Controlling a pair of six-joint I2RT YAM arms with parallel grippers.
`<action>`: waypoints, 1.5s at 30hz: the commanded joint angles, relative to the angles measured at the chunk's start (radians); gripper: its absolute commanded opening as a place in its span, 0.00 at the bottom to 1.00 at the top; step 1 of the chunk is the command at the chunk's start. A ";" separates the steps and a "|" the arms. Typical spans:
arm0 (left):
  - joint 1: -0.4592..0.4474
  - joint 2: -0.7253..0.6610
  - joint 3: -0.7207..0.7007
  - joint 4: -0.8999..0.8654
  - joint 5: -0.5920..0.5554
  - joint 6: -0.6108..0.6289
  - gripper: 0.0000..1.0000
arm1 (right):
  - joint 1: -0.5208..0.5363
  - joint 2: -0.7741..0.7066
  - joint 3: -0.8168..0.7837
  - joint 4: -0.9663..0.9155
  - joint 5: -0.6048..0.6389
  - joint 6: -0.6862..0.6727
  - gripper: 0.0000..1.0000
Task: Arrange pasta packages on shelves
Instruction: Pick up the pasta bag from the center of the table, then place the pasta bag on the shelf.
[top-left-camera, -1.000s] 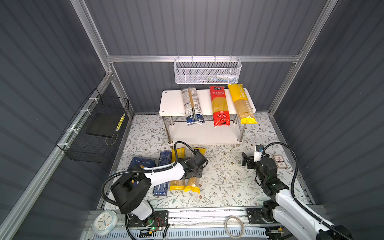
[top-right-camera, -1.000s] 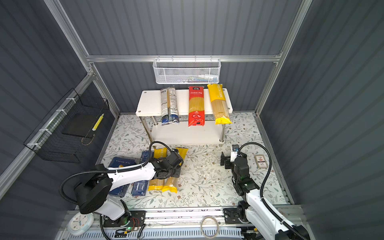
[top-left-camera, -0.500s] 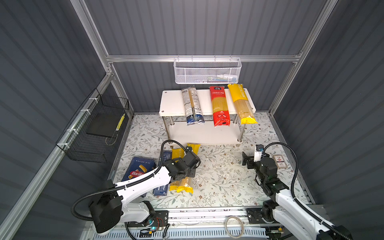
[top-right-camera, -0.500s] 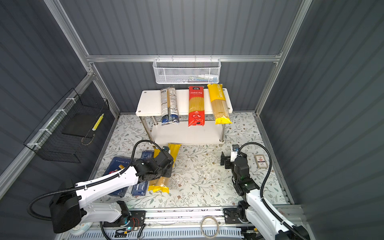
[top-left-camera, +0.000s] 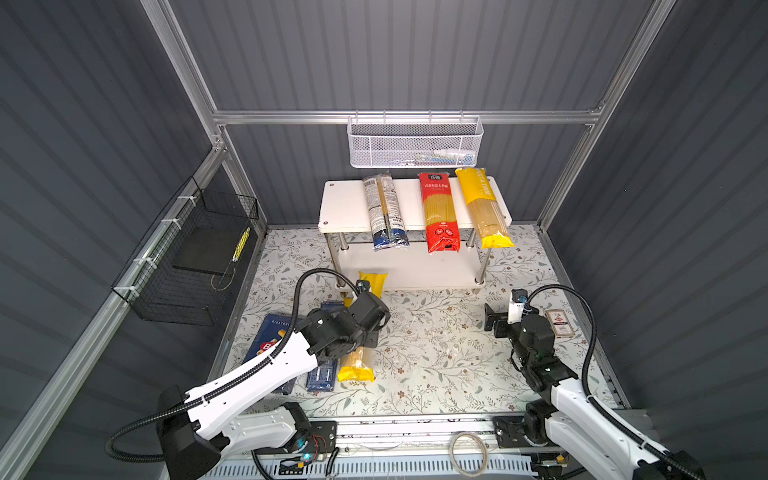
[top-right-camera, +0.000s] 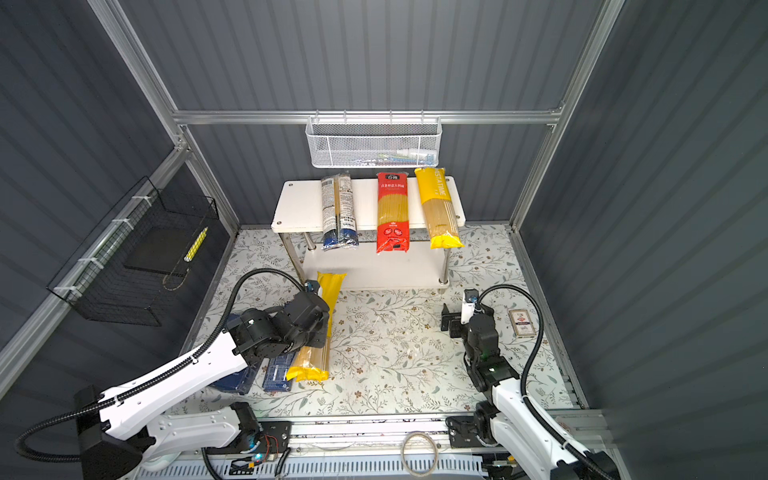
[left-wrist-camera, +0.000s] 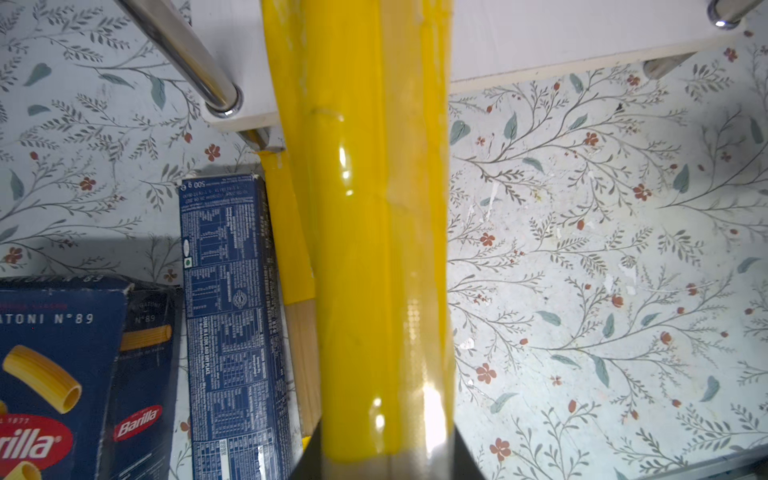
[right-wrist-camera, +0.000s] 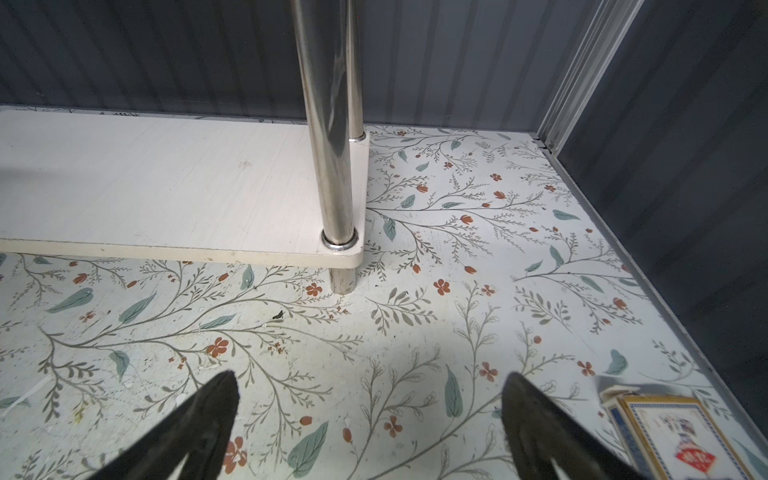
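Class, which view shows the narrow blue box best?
Left wrist view: the narrow blue box lies nearly whole, print sharp. In both top views the left arm hides most of it; the right wrist view misses it.
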 joint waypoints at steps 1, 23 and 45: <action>-0.007 -0.027 0.102 -0.055 -0.077 0.005 0.24 | -0.005 -0.009 0.006 0.010 0.013 0.011 0.99; -0.006 -0.079 0.446 -0.423 -0.123 -0.053 0.21 | -0.005 -0.007 0.008 0.004 0.015 0.012 0.99; -0.007 0.036 0.728 -0.536 -0.141 0.047 0.20 | -0.005 0.005 0.015 -0.005 0.014 0.014 0.99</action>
